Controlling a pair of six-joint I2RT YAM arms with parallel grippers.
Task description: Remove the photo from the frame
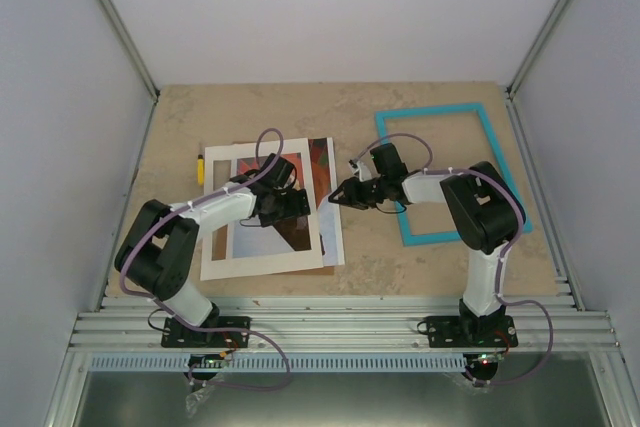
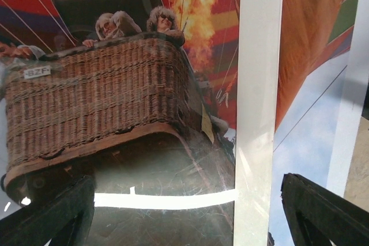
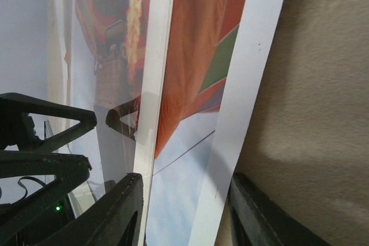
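The turquoise frame (image 1: pixel 450 172) lies flat and empty on the right of the table. To its left lies the balloon photo (image 1: pixel 320 162), under a white mat (image 1: pixel 215 247), with its right part sticking out past the mat. My left gripper (image 1: pixel 290 209) hovers open over the mat's window; in the left wrist view the basket of the photo (image 2: pixel 104 96) shows between its spread fingers (image 2: pixel 52 217). My right gripper (image 1: pixel 338 194) is at the photo's right edge. Its fingers (image 3: pixel 115 211) stand apart, with the photo's white-bordered strip (image 3: pixel 184 159) lying between them.
A brown board (image 1: pixel 328 265) peeks out beneath the stack at its near right corner. A small yellow object (image 1: pixel 200 167) lies left of the mat. Grey walls close in the table on three sides, and a metal rail (image 1: pixel 340 322) runs along the near edge.
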